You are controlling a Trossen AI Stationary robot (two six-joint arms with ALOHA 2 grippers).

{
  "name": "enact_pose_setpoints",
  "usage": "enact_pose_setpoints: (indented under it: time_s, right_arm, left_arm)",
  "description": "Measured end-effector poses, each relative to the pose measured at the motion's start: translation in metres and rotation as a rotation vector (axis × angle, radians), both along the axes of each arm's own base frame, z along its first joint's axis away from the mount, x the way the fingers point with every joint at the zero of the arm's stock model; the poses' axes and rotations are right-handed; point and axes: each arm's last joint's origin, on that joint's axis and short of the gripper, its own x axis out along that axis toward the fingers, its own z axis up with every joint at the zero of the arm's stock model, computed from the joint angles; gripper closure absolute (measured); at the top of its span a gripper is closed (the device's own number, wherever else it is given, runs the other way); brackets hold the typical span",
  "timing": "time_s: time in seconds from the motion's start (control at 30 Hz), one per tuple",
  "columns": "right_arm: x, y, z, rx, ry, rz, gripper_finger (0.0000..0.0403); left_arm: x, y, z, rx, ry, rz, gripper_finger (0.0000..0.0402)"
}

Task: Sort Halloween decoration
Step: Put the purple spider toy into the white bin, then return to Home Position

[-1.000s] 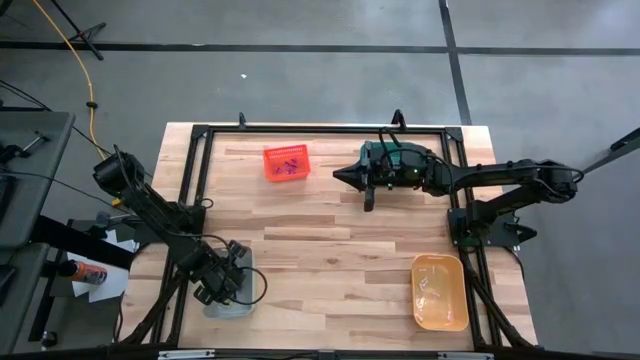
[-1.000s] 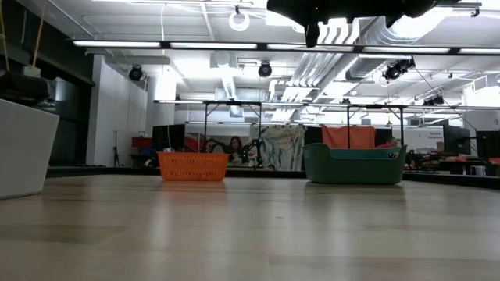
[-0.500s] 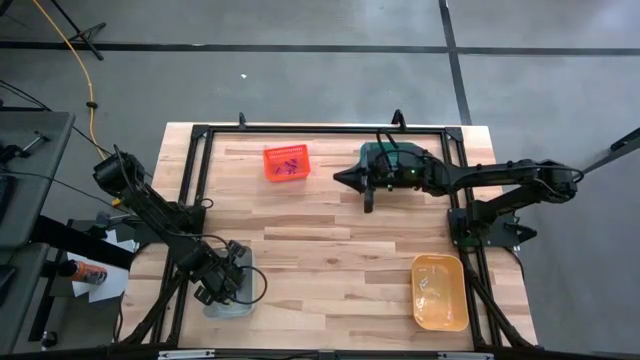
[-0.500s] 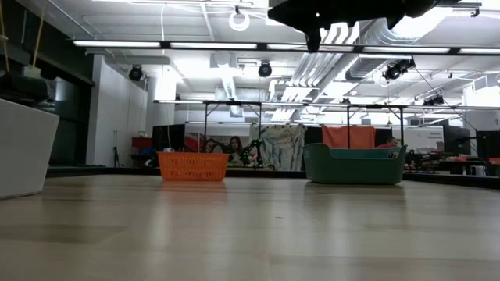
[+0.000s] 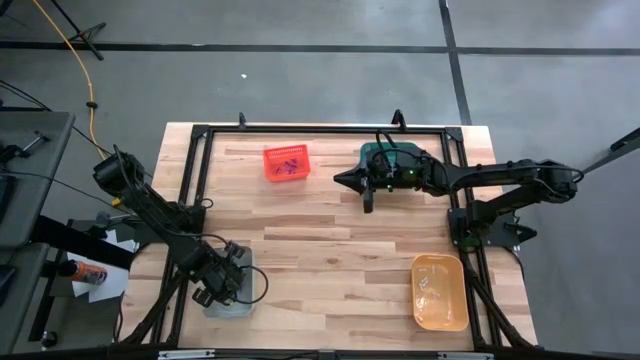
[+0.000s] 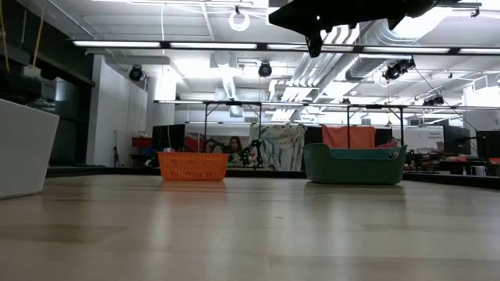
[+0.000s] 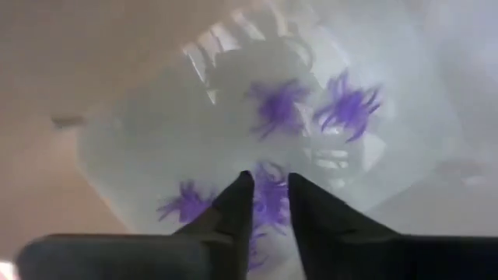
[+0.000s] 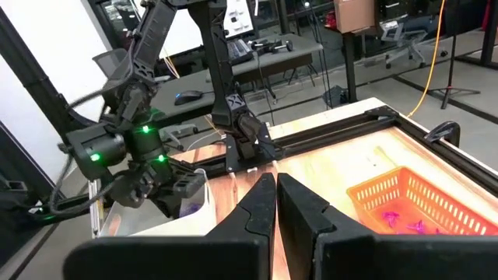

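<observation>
Several purple spiky trinkets (image 7: 276, 105) lie on the floor of the clear bin (image 5: 240, 300) at the table's near left corner. My left gripper (image 7: 269, 187) reaches down into that bin, its fingers opening above the purple trinkets (image 7: 268, 198). More purple trinkets (image 5: 288, 164) lie in the red bin (image 5: 286, 150) at the far side. My right gripper (image 5: 340, 177) hovers high over the table's far middle, beside the green bin (image 5: 378, 152). It is shut and empty (image 8: 275, 187). My left gripper is empty and opening just above a purple trinket (image 7: 270, 177), coming from above into the clear bin. The trinket shows in the narrow gap between the fingers. Whether it is lifted off the bin floor cannot be told.
An orange bin (image 5: 440, 291) sits at the near right. A black frame (image 5: 300, 130) runs around the table's edges. The wooden middle of the table (image 5: 330, 250) is free room. In the low view the red bin (image 6: 193, 165) and green bin (image 6: 355, 164) stand at the far side.
</observation>
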Motion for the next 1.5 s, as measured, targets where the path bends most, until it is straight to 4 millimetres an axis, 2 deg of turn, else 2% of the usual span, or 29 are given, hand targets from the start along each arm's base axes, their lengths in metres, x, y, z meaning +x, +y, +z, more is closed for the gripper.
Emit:
enact_pose_setpoints:
  time_s: [0.13, 0.27, 0.4, 0.5, 0.6, 0.7, 0.83, 0.93, 1.0, 1.1, 1.2, 1.37, 1.5]
  right_arm:
    - [0.000, 0.000, 0.001, -0.018, -0.009, 0.002, 0.0391]
    - [0.000, 0.000, 0.002, -0.073, -0.017, 0.007, 0.0391]
    - [0.000, 0.000, 0.004, -0.083, -0.036, 0.013, 0.0391]
    - [-0.001, 0.001, 0.009, -0.097, -0.077, 0.035, 0.0391]
    - [-0.006, 0.003, 0.017, -0.162, -0.122, 0.066, 0.0391]
    - [-0.015, 0.004, 0.028, -0.203, -0.162, 0.067, 0.0391]
    - [-0.031, 0.004, 0.045, -0.225, -0.231, 0.054, 0.0391]
    - [-0.043, 0.003, 0.056, -0.227, -0.269, 0.038, 0.0391]
    - [-0.052, 0.003, 0.062, -0.231, -0.283, 0.023, 0.0391]
    - [-0.062, 0.002, 0.066, -0.231, -0.281, 0.012, 0.0391]
    - [-0.068, 0.002, 0.069, -0.230, -0.274, 0.008, 0.0391]
    - [-0.070, 0.003, 0.069, -0.230, -0.270, 0.007, 0.0391]
    - [-0.070, 0.001, 0.069, -0.219, -0.263, -0.032, 0.0391]
  left_arm:
    - [0.009, -0.003, 0.019, -0.006, -0.002, 0.010, 0.0275]
    - [0.018, -0.002, 0.049, 0.023, 0.026, 0.033, 0.0220]
    - [0.024, 0.011, 0.090, 0.057, 0.073, -0.021, 0.0185]
    - [0.028, 0.032, 0.124, 0.073, -0.021, 0.032, 0.0178]
    - [0.033, 0.063, 0.158, 0.069, -0.218, 0.170, 0.0188]
    - [0.034, 0.101, 0.191, 0.121, -0.479, 0.350, 0.0218]
    - [0.025, 0.145, 0.230, 0.190, -0.868, 0.602, 0.0283]
    - [0.015, 0.165, 0.249, 0.170, -1.104, 0.678, 0.0348]
    - [0.008, 0.172, 0.254, 0.136, -1.216, 0.685, 0.0386]
    - [0.004, 0.178, 0.247, 0.087, -1.327, 0.695, 0.0390]
    - [0.010, 0.179, 0.227, 0.034, -1.401, 0.706, 0.0397]
    - [0.031, 0.185, 0.189, -0.097, -1.556, 0.688, 0.0400]
    - [0.040, 0.195, 0.157, -0.222, -1.573, 0.686, 0.0401]
